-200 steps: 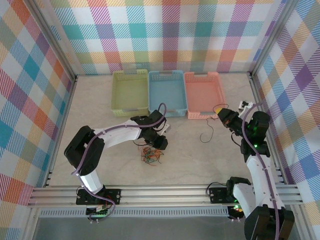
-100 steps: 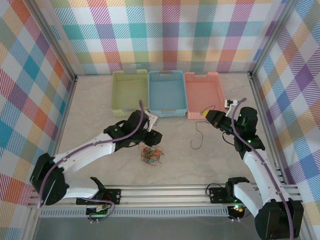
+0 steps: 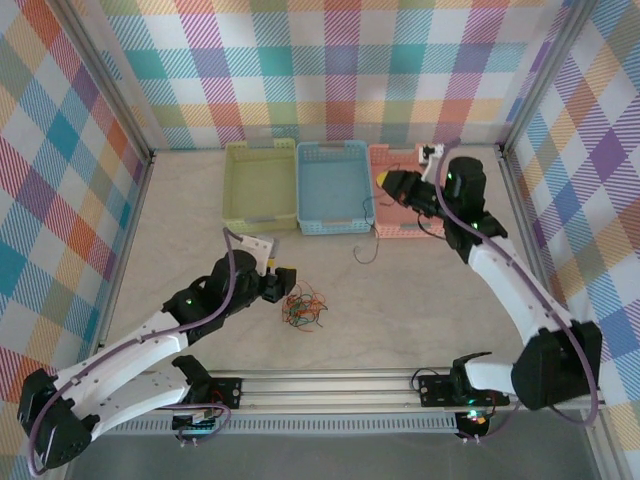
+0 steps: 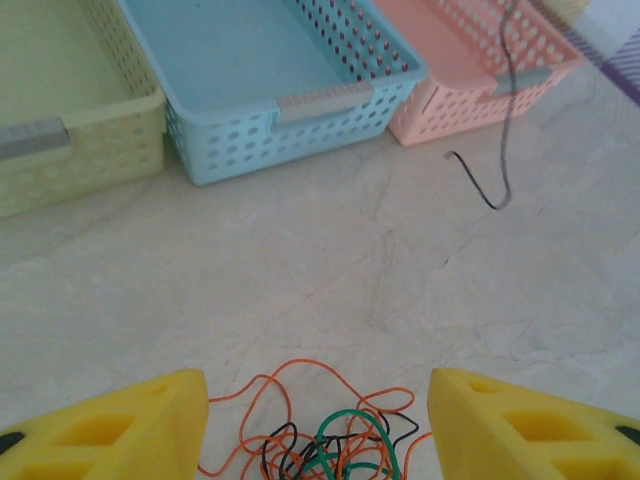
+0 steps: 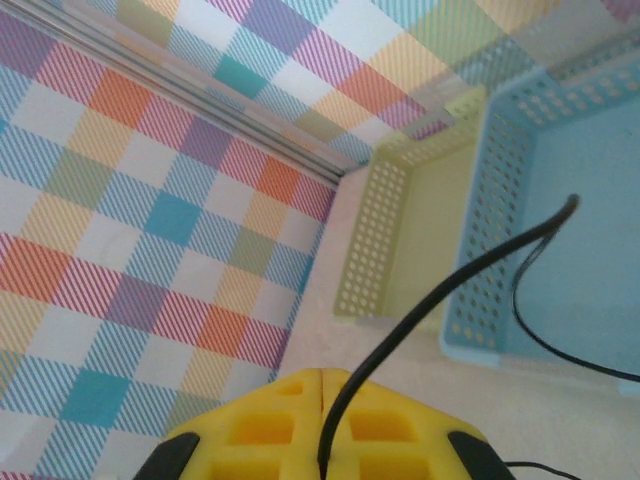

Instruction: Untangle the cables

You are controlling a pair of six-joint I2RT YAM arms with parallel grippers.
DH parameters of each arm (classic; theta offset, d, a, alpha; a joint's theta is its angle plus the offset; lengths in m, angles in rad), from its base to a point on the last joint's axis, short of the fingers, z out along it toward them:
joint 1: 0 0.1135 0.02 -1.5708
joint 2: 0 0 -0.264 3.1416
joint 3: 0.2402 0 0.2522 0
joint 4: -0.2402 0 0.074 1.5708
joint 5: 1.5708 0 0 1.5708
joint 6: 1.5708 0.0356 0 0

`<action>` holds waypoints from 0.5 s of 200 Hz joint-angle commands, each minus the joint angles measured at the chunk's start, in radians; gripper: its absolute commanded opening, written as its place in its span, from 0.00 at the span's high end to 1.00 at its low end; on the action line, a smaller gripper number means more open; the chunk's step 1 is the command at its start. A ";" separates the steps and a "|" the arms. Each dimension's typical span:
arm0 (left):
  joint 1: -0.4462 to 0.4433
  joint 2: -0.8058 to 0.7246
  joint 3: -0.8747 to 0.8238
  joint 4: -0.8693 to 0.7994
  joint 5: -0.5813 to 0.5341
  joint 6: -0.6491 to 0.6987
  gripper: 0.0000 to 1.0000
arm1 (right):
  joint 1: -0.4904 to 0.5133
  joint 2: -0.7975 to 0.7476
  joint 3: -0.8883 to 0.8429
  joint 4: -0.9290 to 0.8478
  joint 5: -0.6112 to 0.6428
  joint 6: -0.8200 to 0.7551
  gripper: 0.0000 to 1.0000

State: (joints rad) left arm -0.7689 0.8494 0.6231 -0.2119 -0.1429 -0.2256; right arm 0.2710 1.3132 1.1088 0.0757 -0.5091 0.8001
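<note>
Checked walls box in the pale marbled counter [image 3: 420, 300], and three baskets sit in a row along its far edge: green [image 3: 260, 147], blue [image 3: 332, 146] and pink [image 3: 398, 232]. On my screen the cables [image 3: 303, 308] lie bunched in orange, green and black loops on the near middle of the counter, well apart from the baskets. My left jaws stand released, high over the counter just left of the cables. In the wrist view their yellow fingers [image 4: 110, 425] are spread wide, with the cables [image 4: 330, 445] lying between the tips and nothing gripped. My right jaws are clenched on a black cable [image 5: 440, 290], raised where the blue and pink baskets meet. It hangs from the pressed-together fingers [image 5: 270, 420], and its hooked end [image 4: 470, 170] comes down near the counter in front of those two baskets.
</note>
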 commanded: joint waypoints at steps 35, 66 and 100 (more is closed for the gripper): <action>0.005 -0.158 -0.074 0.077 -0.059 -0.018 0.35 | 0.024 0.279 0.345 0.012 0.017 0.034 1.00; 0.006 -0.186 -0.088 0.086 -0.064 -0.024 0.33 | 0.025 0.444 0.505 0.013 0.077 0.038 1.00; 0.006 -0.197 -0.091 0.086 -0.062 -0.024 0.33 | 0.032 0.642 0.686 -0.033 0.027 0.052 1.00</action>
State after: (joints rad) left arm -0.7689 0.6685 0.5453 -0.1562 -0.1894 -0.2432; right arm 0.2920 1.8690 1.7065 0.0715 -0.4641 0.8322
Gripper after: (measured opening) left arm 0.672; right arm 0.066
